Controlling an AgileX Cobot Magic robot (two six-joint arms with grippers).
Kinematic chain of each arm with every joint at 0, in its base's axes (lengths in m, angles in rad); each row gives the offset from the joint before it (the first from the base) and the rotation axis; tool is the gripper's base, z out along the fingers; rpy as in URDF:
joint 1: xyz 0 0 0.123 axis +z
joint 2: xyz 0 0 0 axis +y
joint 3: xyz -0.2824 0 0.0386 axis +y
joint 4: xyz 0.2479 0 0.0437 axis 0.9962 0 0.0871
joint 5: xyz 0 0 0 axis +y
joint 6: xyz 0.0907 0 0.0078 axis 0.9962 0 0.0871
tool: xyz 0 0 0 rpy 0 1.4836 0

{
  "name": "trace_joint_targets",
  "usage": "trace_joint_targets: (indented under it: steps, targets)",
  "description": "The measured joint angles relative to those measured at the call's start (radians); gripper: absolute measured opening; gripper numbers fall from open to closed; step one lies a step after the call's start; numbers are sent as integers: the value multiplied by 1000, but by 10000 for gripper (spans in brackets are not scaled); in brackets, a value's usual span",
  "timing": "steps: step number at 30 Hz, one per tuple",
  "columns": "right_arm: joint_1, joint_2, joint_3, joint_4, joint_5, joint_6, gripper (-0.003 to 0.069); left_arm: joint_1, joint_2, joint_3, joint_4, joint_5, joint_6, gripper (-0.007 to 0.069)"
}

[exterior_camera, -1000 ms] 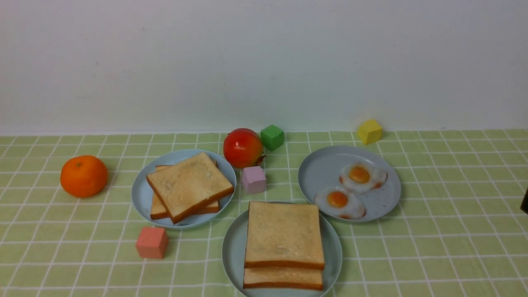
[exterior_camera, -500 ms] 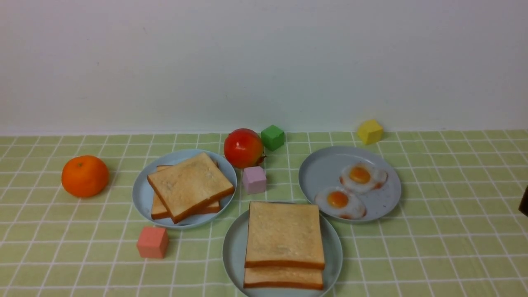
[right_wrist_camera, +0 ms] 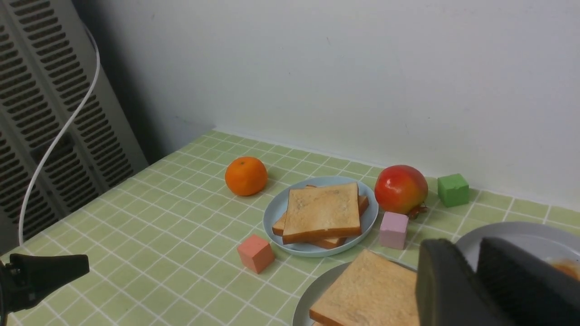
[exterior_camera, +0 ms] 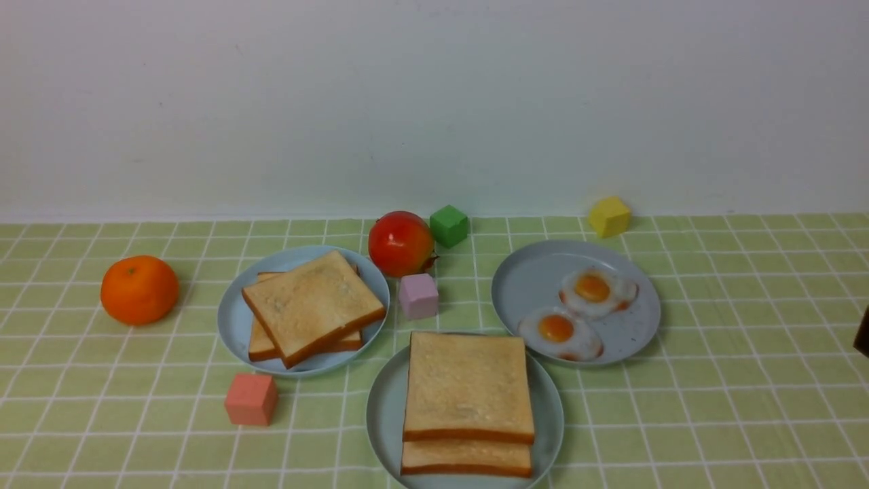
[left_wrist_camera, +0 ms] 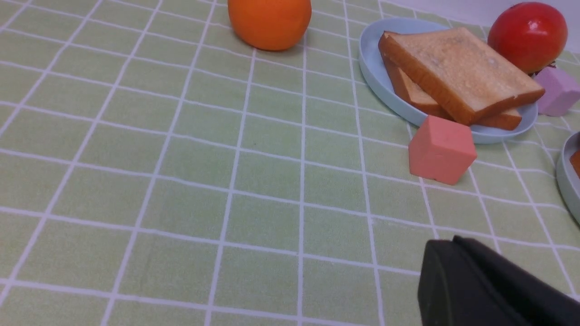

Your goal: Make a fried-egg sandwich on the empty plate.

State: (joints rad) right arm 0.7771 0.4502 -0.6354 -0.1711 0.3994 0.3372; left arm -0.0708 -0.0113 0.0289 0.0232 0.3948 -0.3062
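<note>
The left jaws were shut, empty; the right jaws stood slightly apart, gripping nothing visible. The sandwich (exterior_camera: 468, 387) lay on the near plate (exterior_camera: 380, 414), its filling hidden. Left of that plate sat a coral block (exterior_camera: 250, 399); beyond it, leftward, stacked toast (exterior_camera: 312, 305), and rightward, two fried eggs (exterior_camera: 592, 287).

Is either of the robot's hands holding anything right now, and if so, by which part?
No, nothing is held: the left gripper and right gripper are both empty.
</note>
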Motion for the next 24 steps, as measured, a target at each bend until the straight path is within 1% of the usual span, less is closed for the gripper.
trace_joint_targets:
  steps: [7,8,10,12,13,14,15,18,19,20,21,24]
  targets:
    - [-5,0,0,1,0,-1,142,0,0,0,0,0,0,-10]
    - [-26,0,0,2,1,-12,145,0,0,0,0,0,0,-7]
    - [-84,-5,1,7,11,-54,148,0,0,0,0,0,0,-5]
    - [-178,-24,23,36,12,-113,152,0,0,0,0,0,0,-2]
    - [-207,-32,29,48,12,-127,153,0,0,0,0,0,0,-2]
    - [-268,-50,58,74,12,-152,155,0,0,0,0,0,0,-2]
    - [-309,-64,73,93,10,-159,155,0,0,0,0,0,0,-1]
    - [-473,-149,182,144,10,-173,158,0,0,0,0,-1,0,1]
    - [-482,-156,198,148,10,-174,158,0,0,0,0,-1,0,1]
    - [-540,-201,246,152,12,-175,159,0,0,0,0,-1,0,1]
    - [-571,-231,288,154,12,-176,160,0,0,0,0,-1,0,1]
    - [-611,-300,415,156,12,-178,165,0,0,0,0,-1,0,4]
